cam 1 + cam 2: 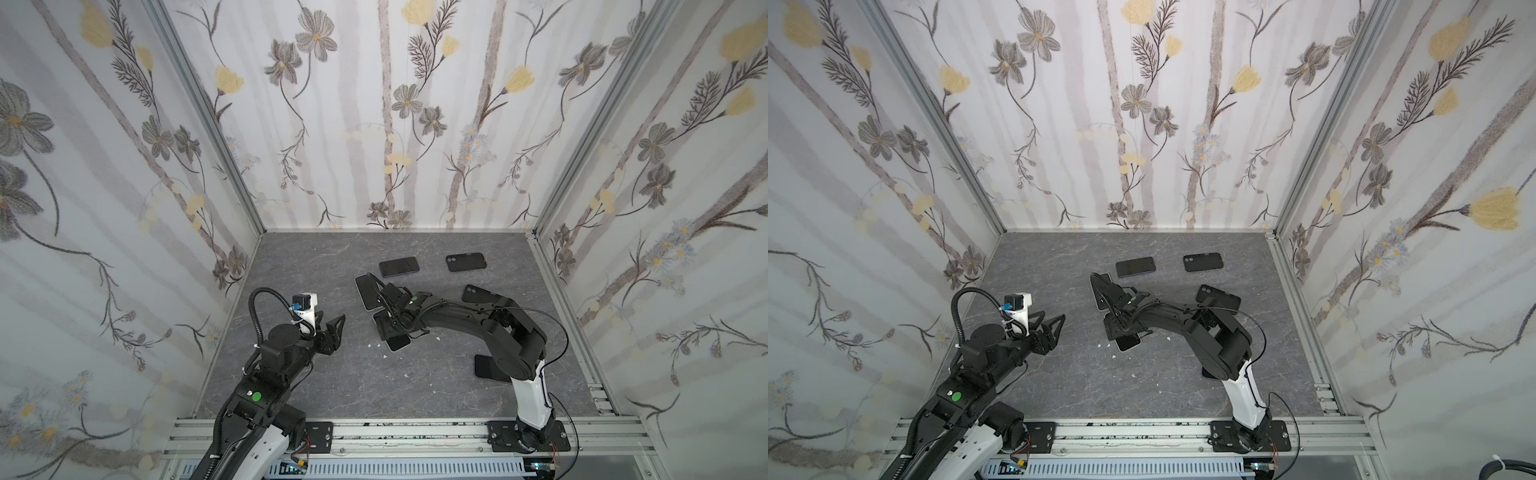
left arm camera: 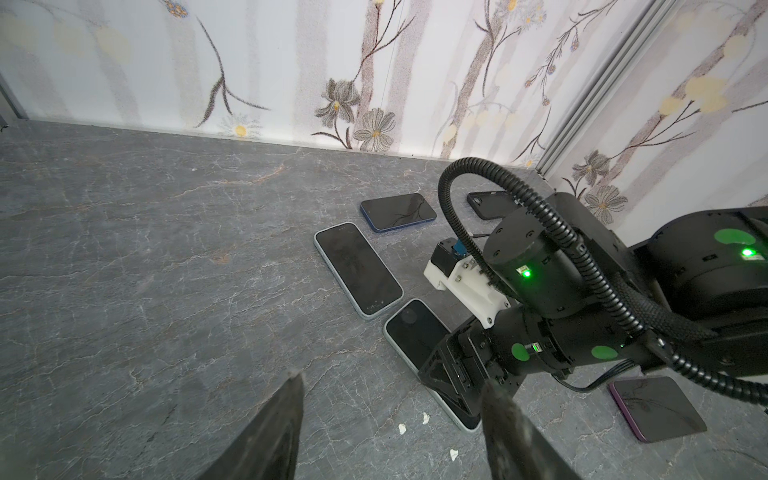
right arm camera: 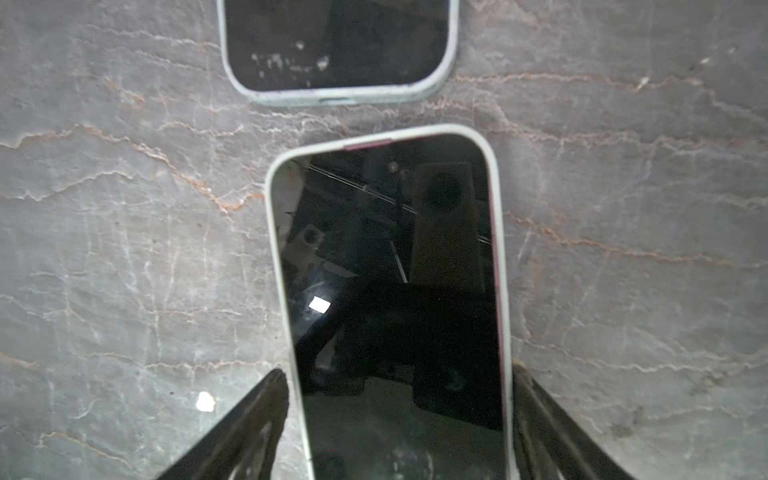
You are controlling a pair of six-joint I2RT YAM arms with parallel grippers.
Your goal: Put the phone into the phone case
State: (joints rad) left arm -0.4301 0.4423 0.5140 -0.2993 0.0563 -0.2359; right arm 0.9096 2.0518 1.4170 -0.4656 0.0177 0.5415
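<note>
A dark-screened phone (image 3: 390, 291) lies flat on the grey table inside a pale phone case (image 3: 277, 266). A thin pink edge of the phone shows along the case's top and one long side. My right gripper (image 3: 399, 372) hangs low over one end of it. Its jaws are open and straddle the case with narrow gaps on both sides. In both top views that gripper (image 1: 392, 328) (image 1: 1121, 328) covers most of the phone (image 1: 398, 343). My left gripper (image 1: 336, 328) (image 2: 392, 378) hovers open and empty to the left of the phone (image 2: 415, 332).
A second pale-rimmed dark slab (image 1: 365, 291) (image 3: 336, 41) lies just beyond the phone. Farther back lie a blue-edged phone (image 1: 399, 266) and a black case (image 1: 466, 262). Another black case (image 1: 478, 294) and a purple phone (image 2: 658, 409) lie by the right arm. White crumbs (image 2: 402, 429) dot the table.
</note>
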